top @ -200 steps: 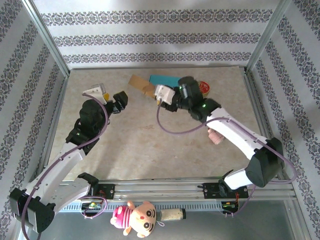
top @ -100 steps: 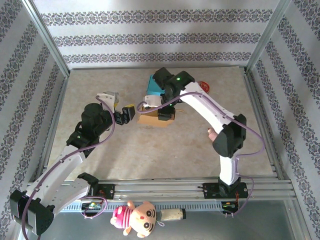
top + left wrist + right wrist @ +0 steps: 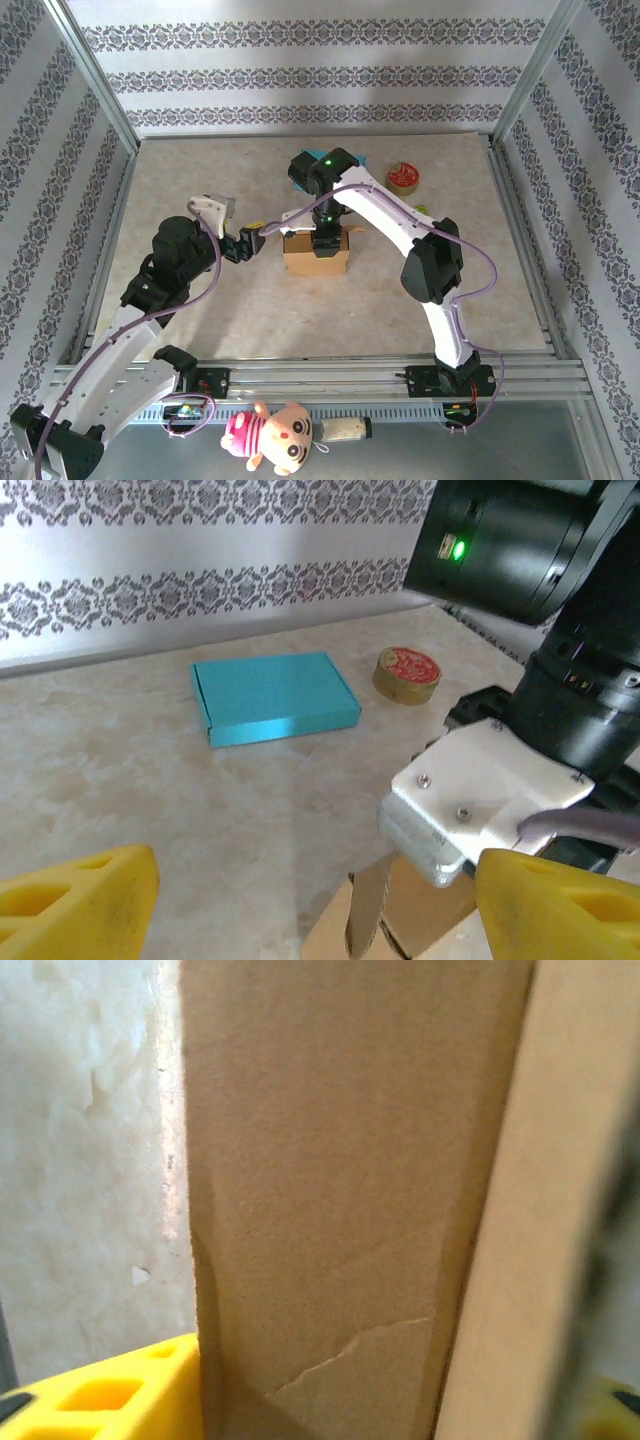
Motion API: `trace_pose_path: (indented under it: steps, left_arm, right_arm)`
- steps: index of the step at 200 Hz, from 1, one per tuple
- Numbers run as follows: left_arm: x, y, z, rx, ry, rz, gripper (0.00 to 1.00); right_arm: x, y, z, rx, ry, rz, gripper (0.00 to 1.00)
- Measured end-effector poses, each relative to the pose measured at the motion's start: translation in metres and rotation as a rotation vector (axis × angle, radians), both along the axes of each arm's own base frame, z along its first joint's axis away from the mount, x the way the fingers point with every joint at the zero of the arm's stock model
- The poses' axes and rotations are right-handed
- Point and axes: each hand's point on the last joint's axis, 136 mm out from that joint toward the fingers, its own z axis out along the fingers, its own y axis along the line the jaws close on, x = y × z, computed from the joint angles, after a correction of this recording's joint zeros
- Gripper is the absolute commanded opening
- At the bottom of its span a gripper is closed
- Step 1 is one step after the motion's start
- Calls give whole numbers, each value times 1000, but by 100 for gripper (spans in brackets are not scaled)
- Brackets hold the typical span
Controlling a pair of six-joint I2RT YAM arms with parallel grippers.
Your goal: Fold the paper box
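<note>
The paper box point(image 3: 316, 258), plain brown cardboard, is standing near the middle of the table point(image 3: 200, 180) with its flaps pointing up. The right arm is arching over it from the far side, and the right gripper point(image 3: 325, 240) is pointing straight down into the open top. In the right wrist view a cardboard wall point(image 3: 320, 1210) is standing between its 2 yellow fingers point(image 3: 100, 1400). The left-hand finger is lying against the panel's edge, but I cannot tell whether the pair is pinching it (the other finger is barely a sliver at the frame's edge). The left gripper point(image 3: 250, 240) is hovering just beside the box's left side and aiming at it. Its 2 yellow pads point(image 3: 80, 910) are standing wide apart and holding nothing, with a cardboard flap point(image 3: 368, 905) showing in the gap between them. Beyond the box a flat teal carton point(image 3: 272, 697) is lying on the table, with a round red tin point(image 3: 407, 674) to its right. A pink plush toy point(image 3: 275, 435) is lying by the rail near the arm bases.
</note>
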Motion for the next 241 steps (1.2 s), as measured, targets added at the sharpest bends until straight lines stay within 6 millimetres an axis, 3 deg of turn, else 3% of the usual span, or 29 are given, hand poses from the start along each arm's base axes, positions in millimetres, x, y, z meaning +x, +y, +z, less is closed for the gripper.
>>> trace_pose_path:
  steps: [74, 107, 121, 145, 169, 195, 222, 241]
  left_arm:
    - [-2, 8, -12, 10, 31, 40, 82]
    - [0, 6, -16, -3, 61, 42, 82]
    - [3, 3, -18, -12, 98, 37, 82]
    - [9, -5, -15, -29, 149, 22, 82]
    - [12, -17, -8, -36, 204, -33, 82]
    - [16, -34, -6, -23, 286, -115, 81]
    - [15, -42, -18, 5, 355, -163, 82]
    - [11, -42, -26, 27, 386, -176, 82]
  right_arm:
    - [17, 22, 8, 122, -54, -18, 78]
    - [22, 26, 44, 278, -88, -107, 76]
    - [28, 23, 67, 382, -95, -215, 70]
    - [47, -6, 108, 621, -90, -497, 66]
    - [53, -58, 122, 812, -97, -778, 66]
    - [34, -91, 111, 914, -52, -956, 72]
    - [23, -98, 89, 908, 15, -1019, 86]
    - [22, -97, 77, 885, 46, -1033, 85]
